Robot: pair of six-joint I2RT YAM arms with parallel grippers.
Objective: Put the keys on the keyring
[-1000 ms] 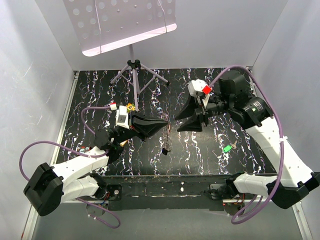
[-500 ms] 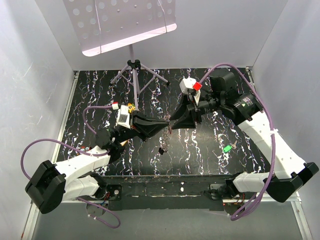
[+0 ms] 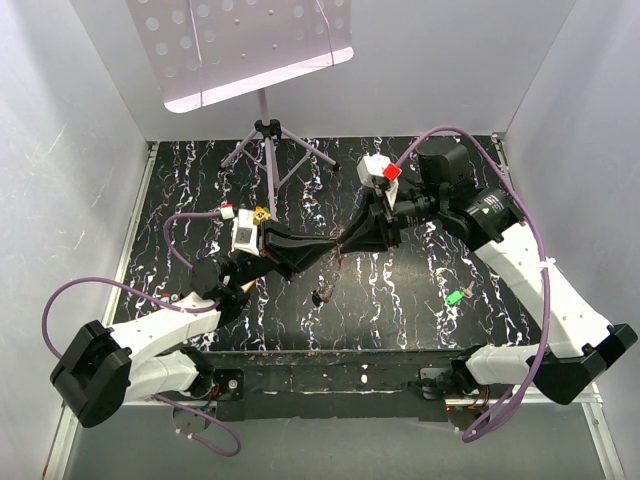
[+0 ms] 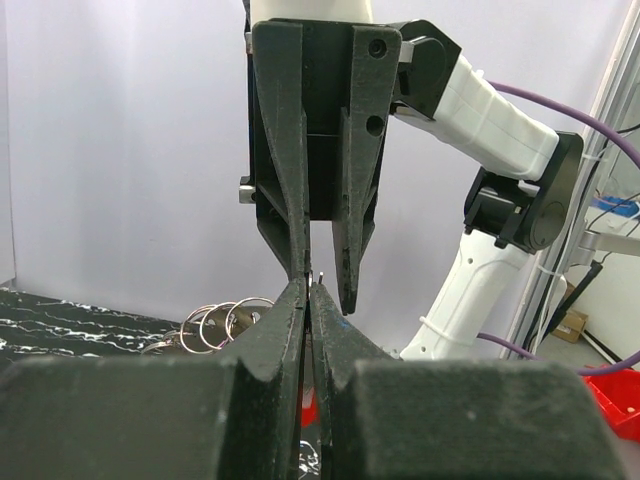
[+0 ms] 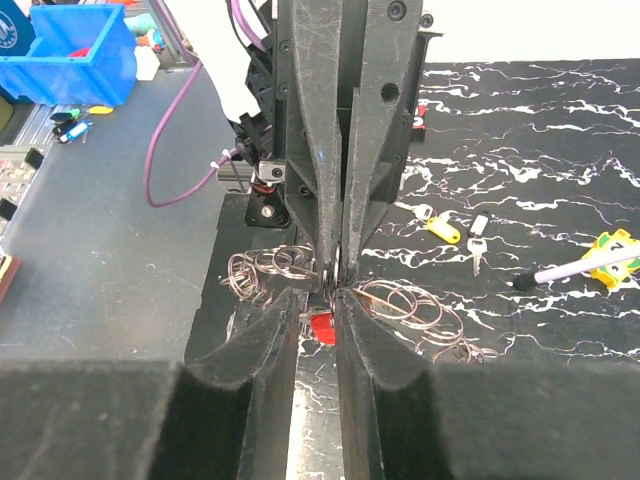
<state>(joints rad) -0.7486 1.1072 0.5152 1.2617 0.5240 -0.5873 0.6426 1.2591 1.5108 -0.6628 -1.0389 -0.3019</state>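
Black marble-pattern table [image 3: 200, 180] fills the cell, with a white perforated panel [image 3: 240, 45] on a tripod [image 3: 268, 140] at the far edge, well clear of the work. Both arms meet tip to tip over mid-table. The left gripper [image 3: 333, 246] has its jaws pressed fully together, pinching a small metal keyring [image 5: 333, 270] at the very tips. The right gripper [image 3: 347, 242] faces it with only a slim gap between its jaws, set around that same ring; can't tell if the pads touch it. Each gripper body blocks most of the other's wrist view, and from above the tips hide the ring. A blue bin [image 5: 70, 55] sits off the table on the grey bench. Loose rings hang in the air under the tips. A yellow dotted block [image 5: 612, 248] sits off to the side. The keys are all on the table, apart from the ring: a green key [image 3: 455, 297] lies near the right arm, and a yellow-headed key [image 5: 441, 228] lies just beside a silver key [image 5: 478, 240]. A red piece [image 5: 322, 325] shows just below the tips, too hidden to identify.
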